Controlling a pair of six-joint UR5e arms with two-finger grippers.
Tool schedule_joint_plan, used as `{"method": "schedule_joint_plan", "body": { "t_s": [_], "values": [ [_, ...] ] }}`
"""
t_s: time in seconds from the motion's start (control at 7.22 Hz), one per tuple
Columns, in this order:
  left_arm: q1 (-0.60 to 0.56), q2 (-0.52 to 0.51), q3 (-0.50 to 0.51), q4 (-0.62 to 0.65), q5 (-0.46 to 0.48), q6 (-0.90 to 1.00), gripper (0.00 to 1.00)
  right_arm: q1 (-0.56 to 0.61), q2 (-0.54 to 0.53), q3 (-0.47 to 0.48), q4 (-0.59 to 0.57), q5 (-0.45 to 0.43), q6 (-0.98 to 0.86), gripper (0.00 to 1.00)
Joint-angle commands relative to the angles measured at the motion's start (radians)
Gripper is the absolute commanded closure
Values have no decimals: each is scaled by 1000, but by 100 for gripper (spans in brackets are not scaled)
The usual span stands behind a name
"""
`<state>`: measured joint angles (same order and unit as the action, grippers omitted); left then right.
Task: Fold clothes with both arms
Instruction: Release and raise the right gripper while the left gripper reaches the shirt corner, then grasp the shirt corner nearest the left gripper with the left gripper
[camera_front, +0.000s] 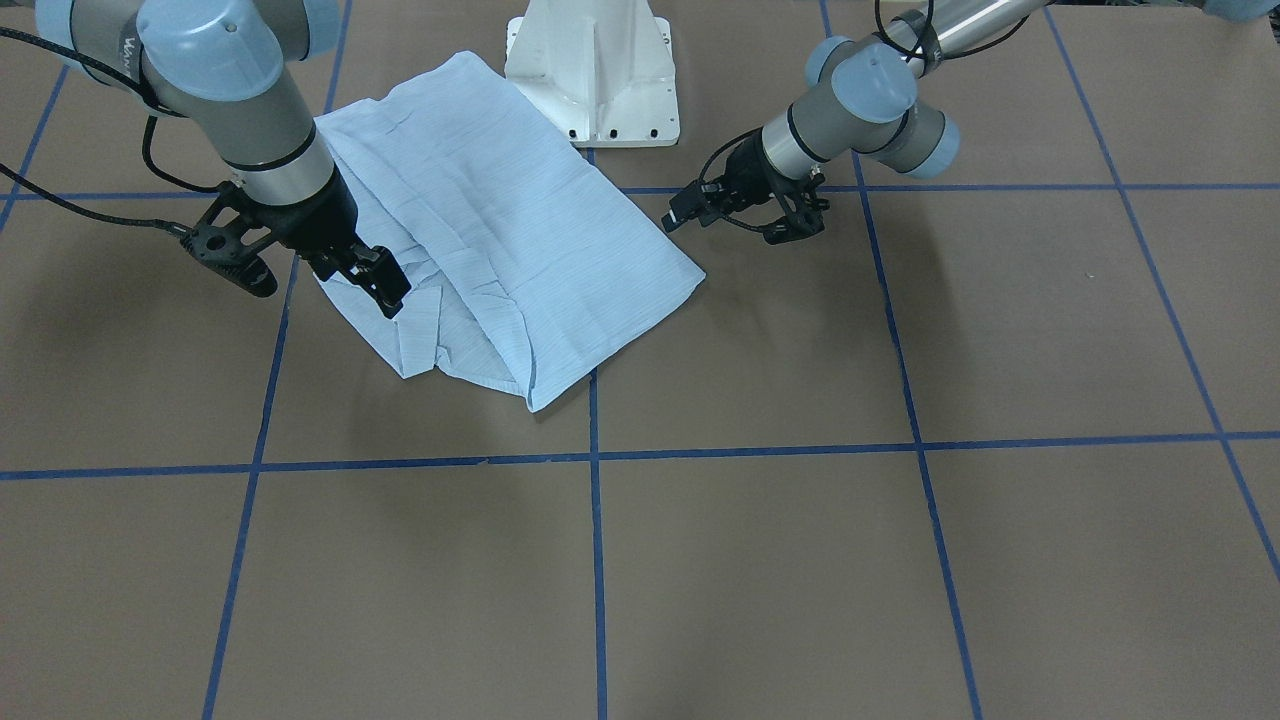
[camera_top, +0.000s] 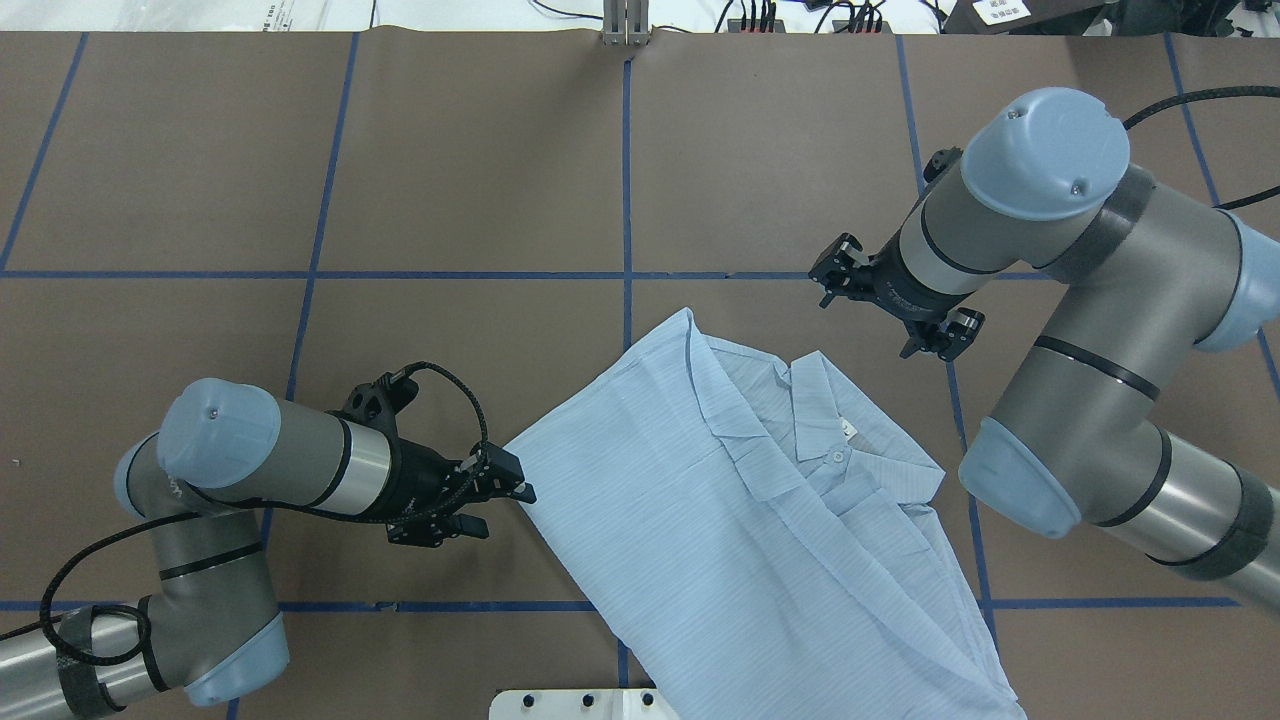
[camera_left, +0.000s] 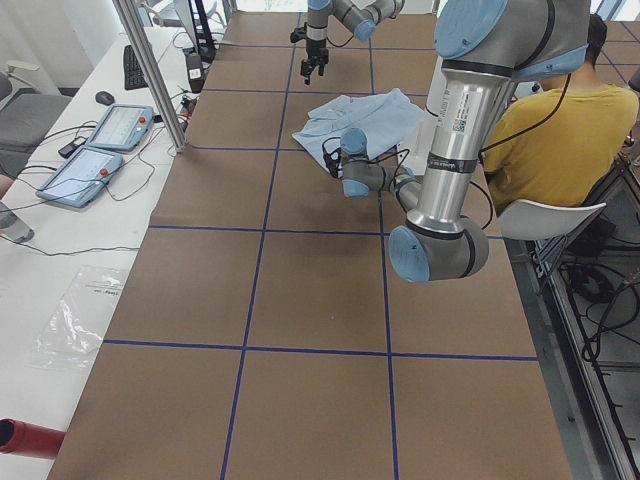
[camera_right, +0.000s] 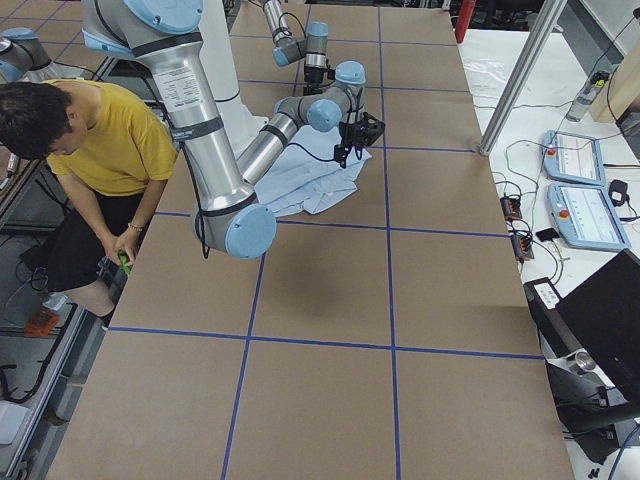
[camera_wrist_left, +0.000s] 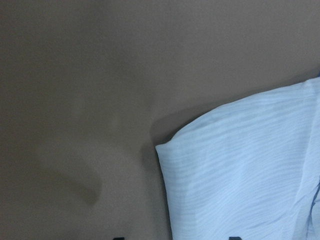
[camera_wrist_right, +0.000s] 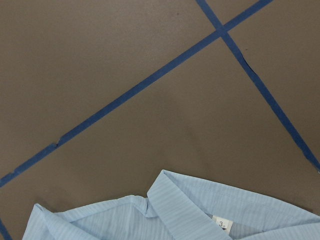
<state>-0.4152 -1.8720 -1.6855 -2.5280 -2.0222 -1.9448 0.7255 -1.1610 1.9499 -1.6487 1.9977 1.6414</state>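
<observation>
Partly cut off at the overhead view's bottom edge, the shirt (camera_top: 740, 520) lies just beside the left gripper (camera_top: 500, 505), jaws apart, its label (camera_wrist_right: 220, 224) reading "3" near the right gripper (camera_front: 372, 280), which is open.

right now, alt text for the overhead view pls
A light-blue shirt lies half folded on a brown table marked with blue tape lines. The left gripper sits open at one folded corner; the right gripper hovers beyond the collar, apart from the cloth.
</observation>
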Motion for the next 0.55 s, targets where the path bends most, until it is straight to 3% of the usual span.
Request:
{"method": "schedule_joint_plan", "body": {
  "t_s": [0.0, 0.42],
  "values": [
    [1, -9, 4, 0, 13, 3, 26, 0, -3, -9, 1, 0, 0, 0],
    [1, -12, 13, 0, 42, 14, 26, -3, -3, -31, 1, 0, -3, 0]
  ]
}}
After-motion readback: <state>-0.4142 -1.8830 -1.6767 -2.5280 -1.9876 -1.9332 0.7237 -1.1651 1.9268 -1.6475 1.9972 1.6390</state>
